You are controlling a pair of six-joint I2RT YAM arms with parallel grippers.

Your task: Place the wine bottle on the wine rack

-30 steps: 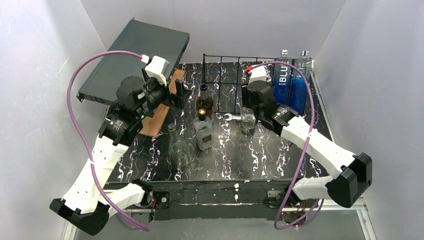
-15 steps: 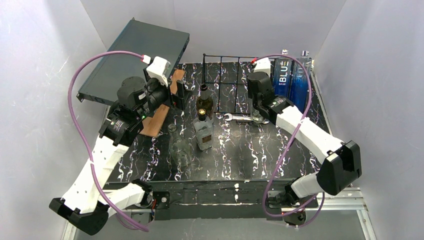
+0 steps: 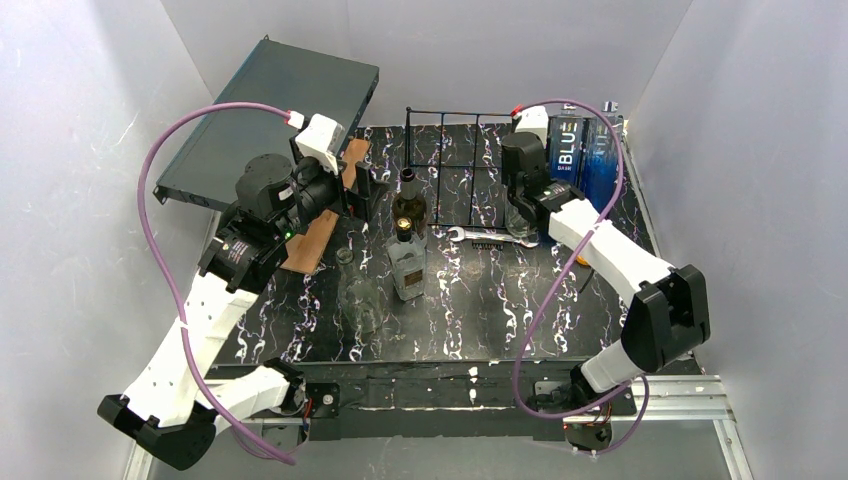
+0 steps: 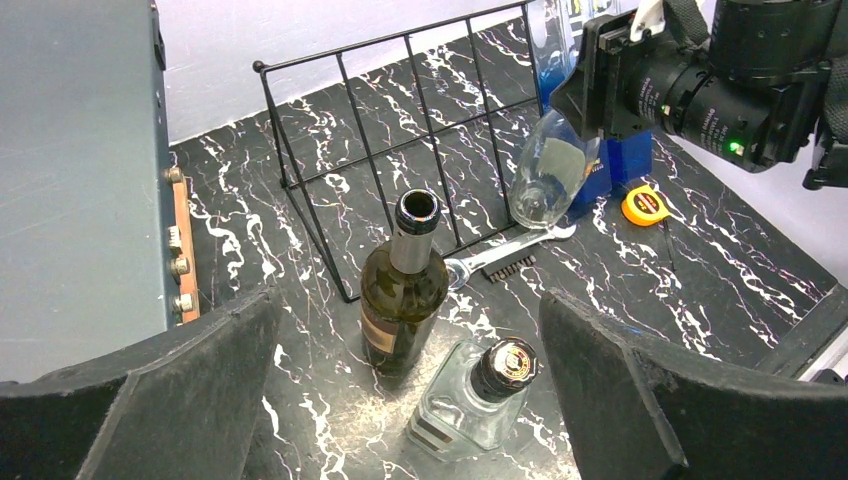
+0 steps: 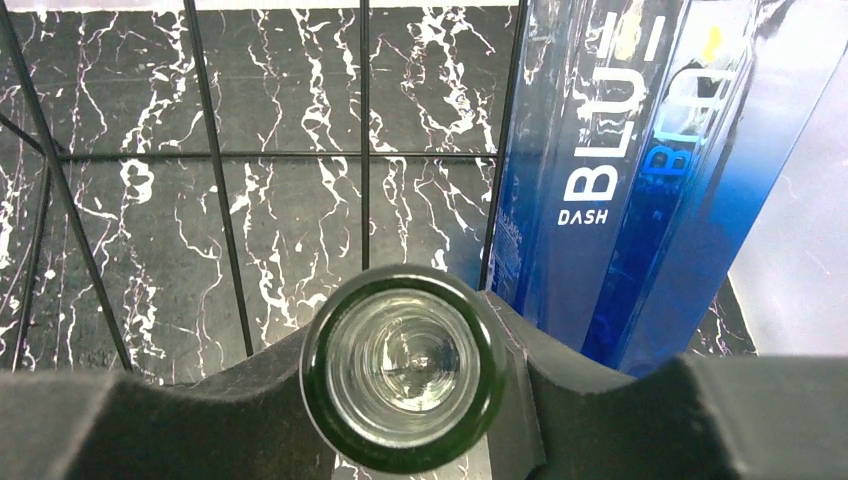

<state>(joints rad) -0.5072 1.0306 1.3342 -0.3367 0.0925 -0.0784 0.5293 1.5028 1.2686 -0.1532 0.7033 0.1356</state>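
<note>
My right gripper (image 3: 520,196) is shut on the neck of a clear glass wine bottle (image 3: 519,226) (image 4: 549,170), held tilted just in front of the right end of the black wire wine rack (image 3: 447,150) (image 4: 400,130). The right wrist view looks down into the bottle's green-rimmed mouth (image 5: 405,365), with the rack's bars (image 5: 220,155) behind it. A second, dark olive wine bottle (image 3: 407,203) (image 4: 400,300) stands upright in front of the rack. My left gripper (image 3: 362,188) hangs open to its left, holding nothing.
A square clear liquor bottle (image 3: 406,262) stands in front of the dark bottle. Two blue bottles (image 3: 580,160) stand right of the rack. A wrench (image 3: 482,236) and a yellow tape measure (image 4: 643,205) lie nearby. A dark grey flat box (image 3: 270,110) leans at back left.
My right arm has carried the clear bottle from the table's middle back and to the right, up to the rack's right end. The left arm has hardly moved.
</note>
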